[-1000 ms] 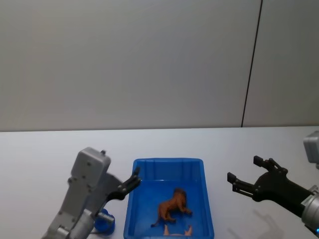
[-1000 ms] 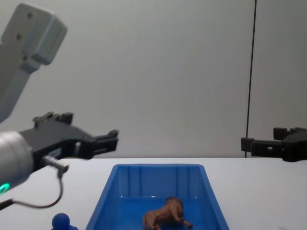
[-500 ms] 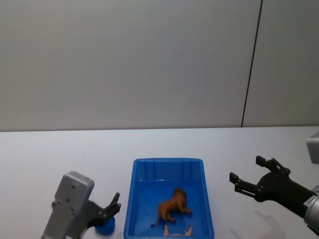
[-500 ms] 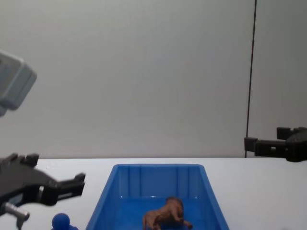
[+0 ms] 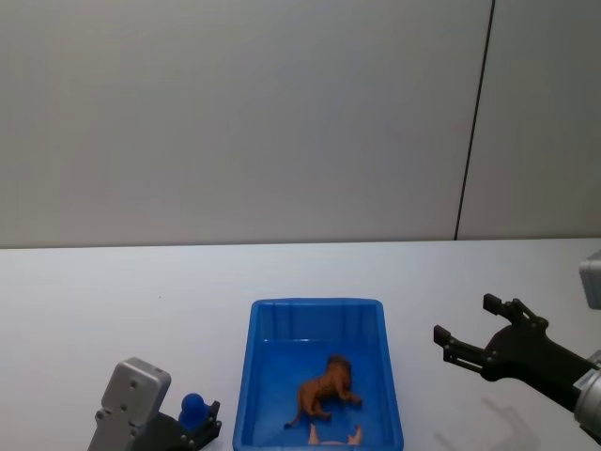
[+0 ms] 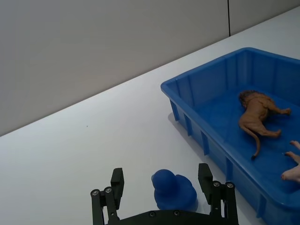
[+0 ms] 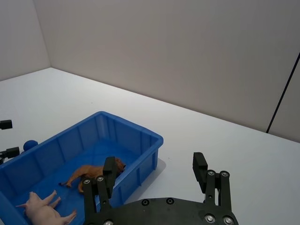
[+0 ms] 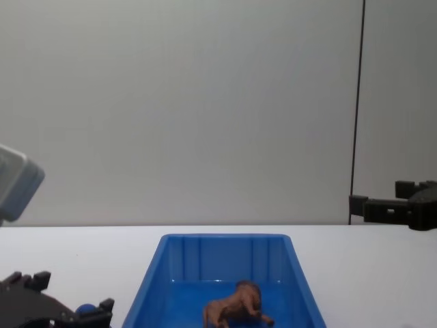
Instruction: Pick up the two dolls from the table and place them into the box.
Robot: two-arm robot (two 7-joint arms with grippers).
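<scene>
Soft, even light from overhead, it seems; the box (image 7: 140,136) casts only a faint shadow on the white table (image 7: 243,150) beside it, no glare, all views sharp

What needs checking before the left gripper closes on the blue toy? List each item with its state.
1. Left gripper open: ok.
2. Blue toy between its fingers: ok.
3. Toy on the table, outside the box: ok, not yet placed.
4. Fingers low enough to grip: cannot tell.
5. Room in the box beside the lion and the pink toy: ok.
6. Right gripper clear, open on the box's far side: ok.
</scene>
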